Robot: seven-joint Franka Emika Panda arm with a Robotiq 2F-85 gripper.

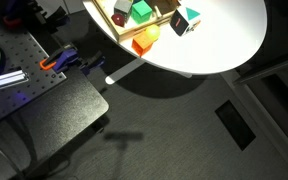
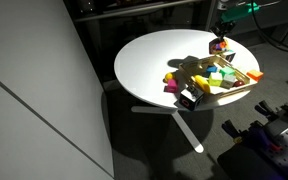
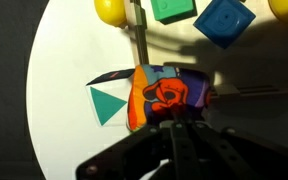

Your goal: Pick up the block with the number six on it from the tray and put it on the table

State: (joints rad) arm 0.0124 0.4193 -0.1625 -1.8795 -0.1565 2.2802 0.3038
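Observation:
My gripper (image 3: 174, 118) is shut on the block with the number six (image 3: 169, 93), which shows orange and purple faces with a red-orange figure. A white face with a teal triangle sits just left of it; I cannot tell whether it belongs to that block. In an exterior view the gripper (image 2: 221, 40) holds the reddish block (image 2: 220, 46) above the far part of the round white table (image 2: 149, 60), behind the tan wooden tray (image 2: 246, 80). The tray's rim (image 3: 141, 40) runs up the wrist view. The gripper is out of frame in the exterior view that shows the table (image 1: 224, 40) from above.
Toy blocks fill the tray, among them a green cube (image 1: 142, 12); an orange cube (image 1: 144, 41) and a teal, black and white cube (image 1: 184, 22) are outside it. The wrist view shows a yellow piece (image 3: 109, 8), a green cube (image 3: 172, 8) and a blue cube (image 3: 224, 20). Dark floor surrounds the table.

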